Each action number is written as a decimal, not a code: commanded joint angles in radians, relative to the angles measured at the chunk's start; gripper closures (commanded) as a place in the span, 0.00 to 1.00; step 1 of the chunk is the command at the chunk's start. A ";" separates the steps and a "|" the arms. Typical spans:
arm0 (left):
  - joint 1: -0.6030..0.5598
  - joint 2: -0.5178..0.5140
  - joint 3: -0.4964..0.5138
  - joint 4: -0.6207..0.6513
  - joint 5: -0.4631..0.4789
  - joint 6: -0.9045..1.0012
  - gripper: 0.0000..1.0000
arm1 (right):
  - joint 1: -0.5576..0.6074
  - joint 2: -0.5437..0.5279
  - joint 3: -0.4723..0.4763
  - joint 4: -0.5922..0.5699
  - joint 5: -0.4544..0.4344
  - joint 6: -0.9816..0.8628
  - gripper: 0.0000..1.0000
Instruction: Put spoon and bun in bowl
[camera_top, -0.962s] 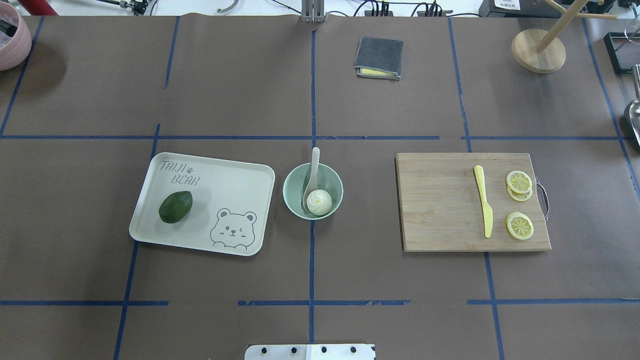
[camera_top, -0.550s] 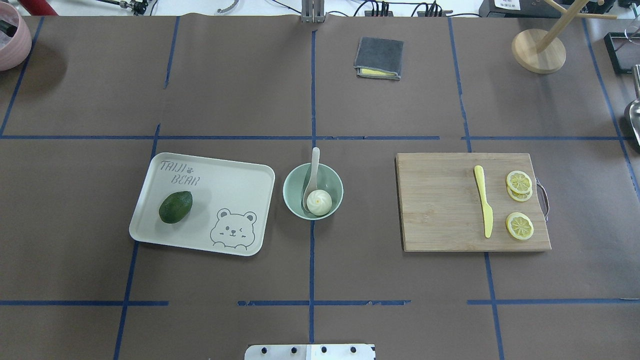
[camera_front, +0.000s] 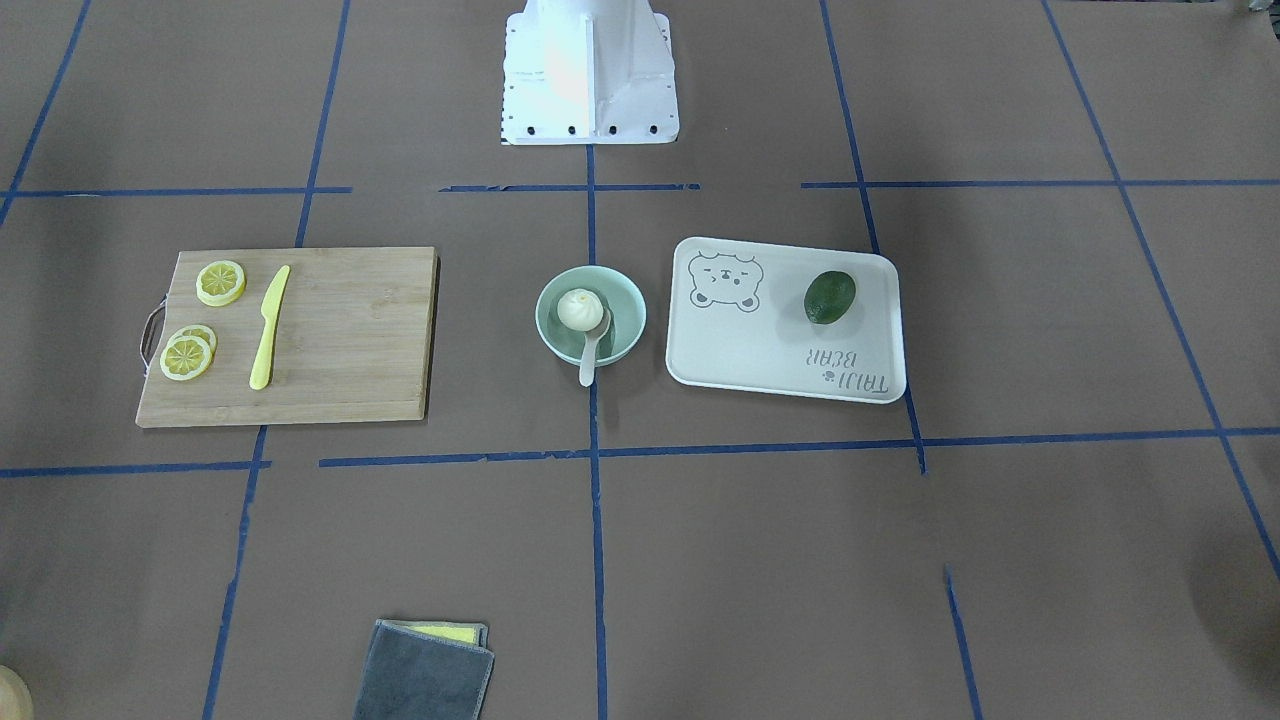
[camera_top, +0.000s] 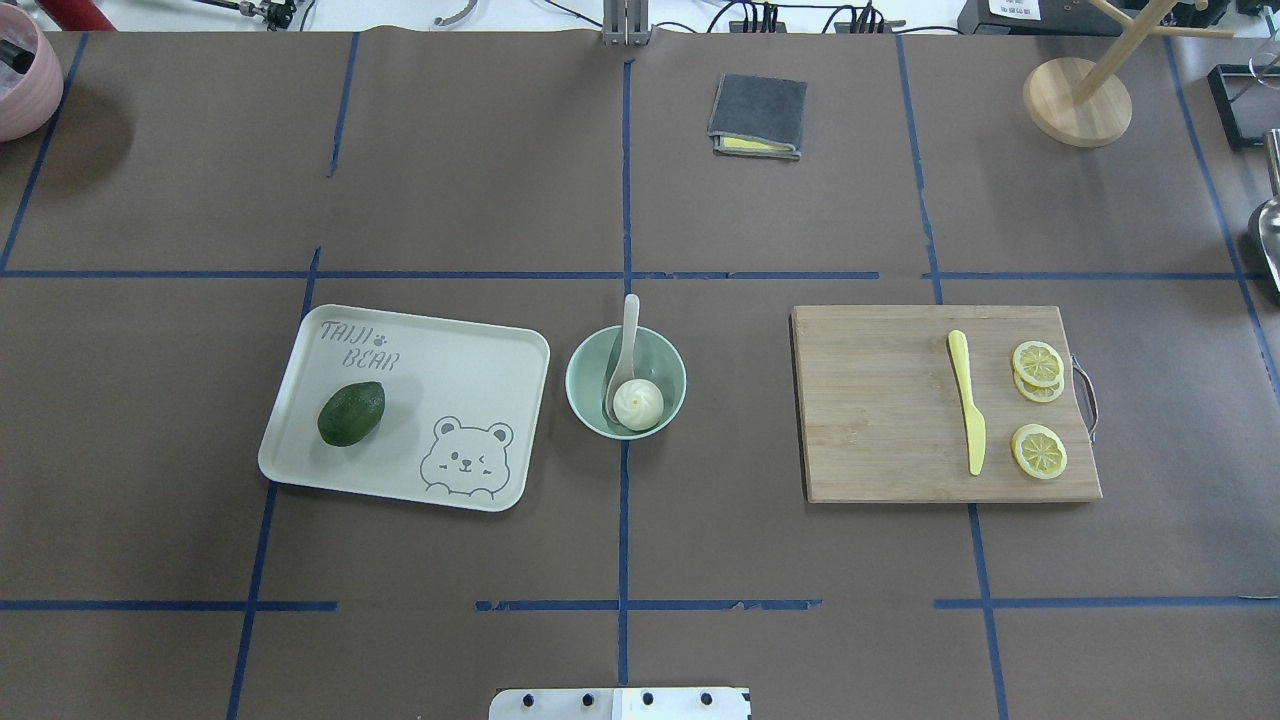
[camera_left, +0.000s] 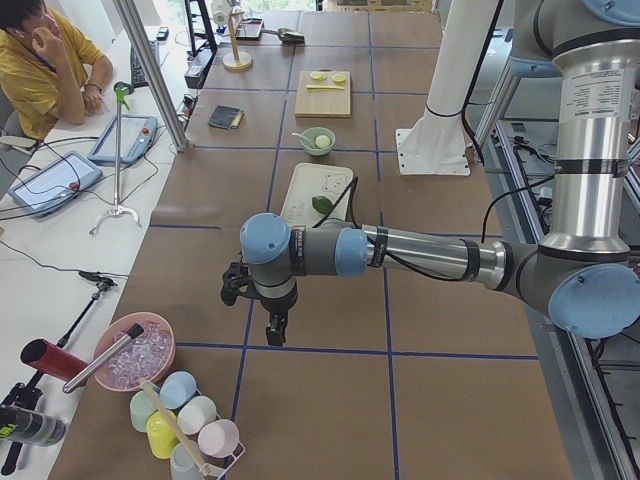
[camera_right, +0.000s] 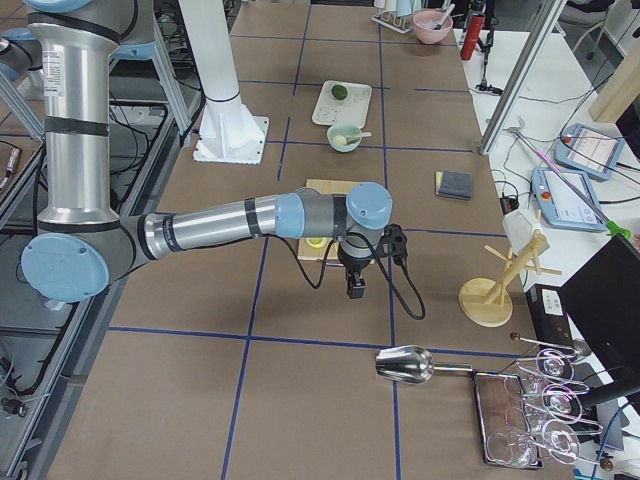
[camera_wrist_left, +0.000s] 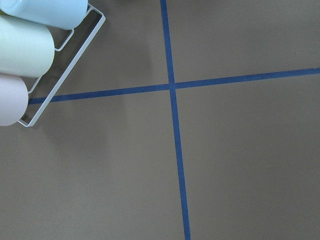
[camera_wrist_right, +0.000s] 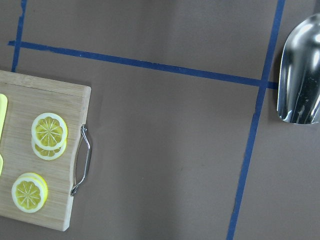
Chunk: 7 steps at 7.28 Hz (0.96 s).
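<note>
left gripper (camera_left: 272, 336): pointed down over bare table paper by a tape cross. I only had it on the side camera, so I couldn't tell the jaw gap, but it held nothing.
beside it: cup rack (camera_wrist_left: 47, 95) with pastel cups at the edge of its wrist view.
right gripper (camera_right: 354, 292): pointed down just past the handle end of the cutting board (camera_wrist_right: 65, 100). Gap unreadable here too, and again empty.
around it: lemon slices (camera_wrist_right: 49, 131) on the board, metal scoop (camera_wrist_right: 300, 75) on its other side.
bowl (camera_top: 662, 362): mid-table between the two grippers, well apart from both.
spoon (camera_top: 626, 340): scoop was in the bowl, handle over the rim away from the base.
bun (camera_top: 638, 403): in the bowl, touching the scoop.
tray (camera_top: 450, 370): just beside the bowl, on the left gripper's side.
</note>
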 joint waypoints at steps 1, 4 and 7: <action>0.000 -0.070 0.051 0.004 -0.010 -0.001 0.00 | -0.001 -0.007 -0.021 0.071 -0.118 0.002 0.00; -0.001 -0.058 0.083 0.010 -0.010 -0.001 0.00 | -0.001 -0.039 -0.041 0.148 -0.107 0.017 0.00; -0.001 -0.044 0.083 0.010 -0.010 -0.001 0.00 | -0.001 -0.037 -0.044 0.150 -0.059 0.017 0.00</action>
